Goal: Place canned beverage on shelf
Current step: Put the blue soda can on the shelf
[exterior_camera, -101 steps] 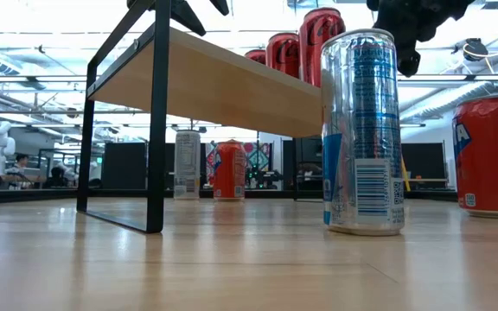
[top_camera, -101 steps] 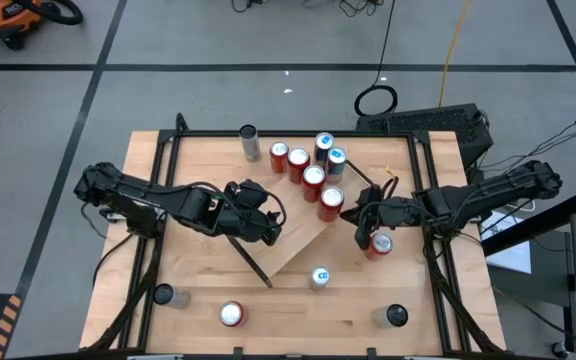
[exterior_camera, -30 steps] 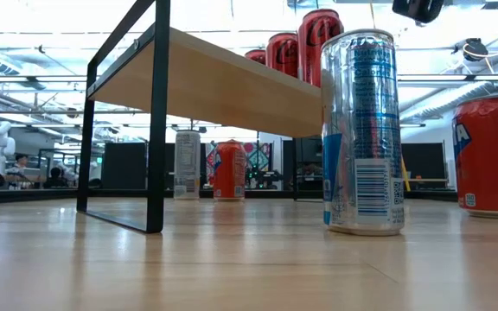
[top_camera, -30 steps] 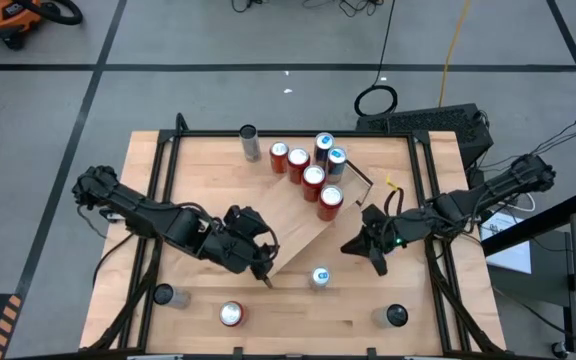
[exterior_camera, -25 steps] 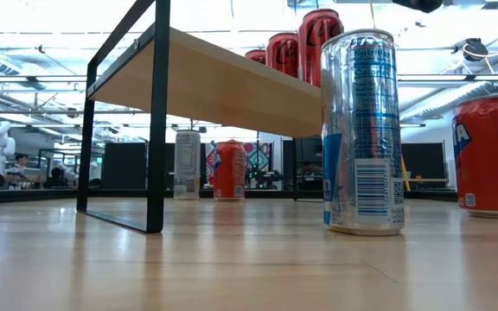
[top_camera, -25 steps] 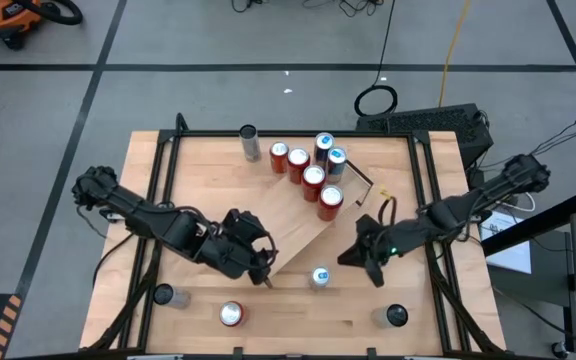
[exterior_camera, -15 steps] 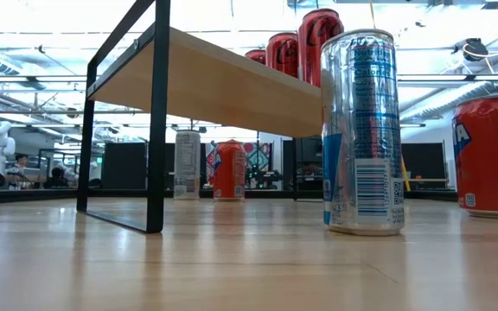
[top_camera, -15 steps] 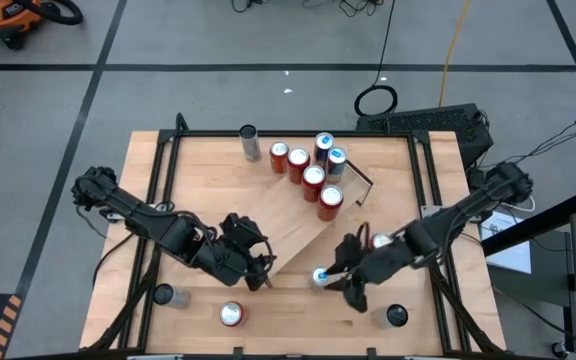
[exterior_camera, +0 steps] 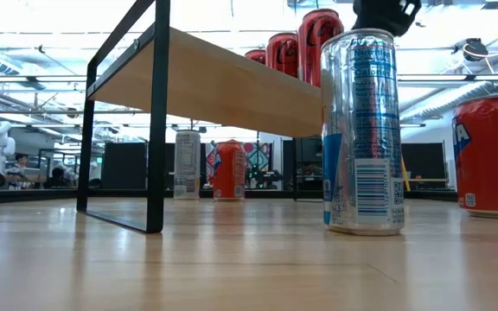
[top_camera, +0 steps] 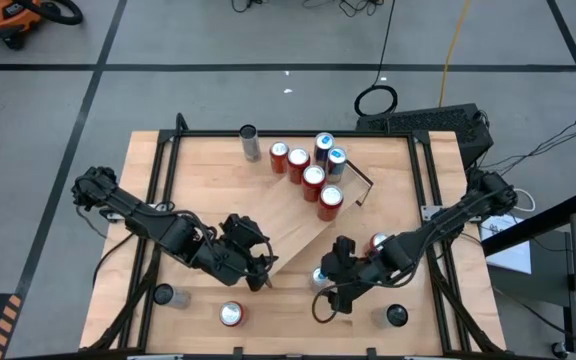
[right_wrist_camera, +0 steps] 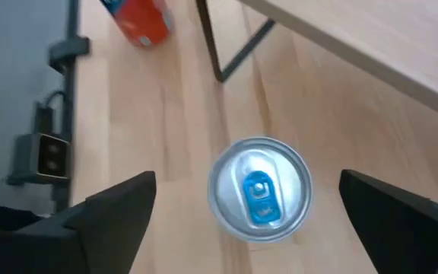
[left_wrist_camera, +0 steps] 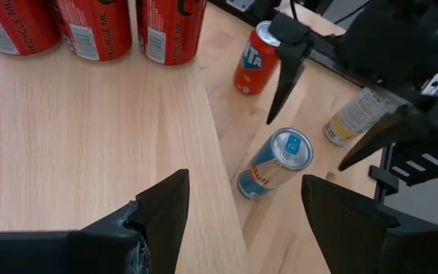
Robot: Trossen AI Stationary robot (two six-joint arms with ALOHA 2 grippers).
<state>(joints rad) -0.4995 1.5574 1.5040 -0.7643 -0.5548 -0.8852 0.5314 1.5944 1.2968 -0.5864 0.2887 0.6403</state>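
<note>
A slim silver-and-blue can (right_wrist_camera: 259, 188) stands upright on the tabletop (top_camera: 198, 190) next to the shelf's near end. My right gripper (right_wrist_camera: 248, 180) hangs open just above it, one finger on each side of the can's top (top_camera: 318, 276), touching nothing. The low view shows it over the can (exterior_camera: 361, 130) as well. The shelf (top_camera: 293, 225) is a light-wood board on black brackets, lying aslant, with several red and blue-topped cans (top_camera: 314, 178) standing on its far end. My left gripper (left_wrist_camera: 245, 190) hovers open over the shelf's bare near end (left_wrist_camera: 90, 144).
Loose cans stand on the table: a red one (top_camera: 378, 243) right of the shelf, a red one (top_camera: 231, 314) and a dark one (top_camera: 163, 295) near the front, a dark one (top_camera: 395, 316) at front right, and a grey one (top_camera: 250, 143) at the far edge.
My right gripper has swung from the table's right side toward the near edge and the left, come down over the silver-and-blue can, rolled, and opened wide. The can and the shelf have stayed put.
</note>
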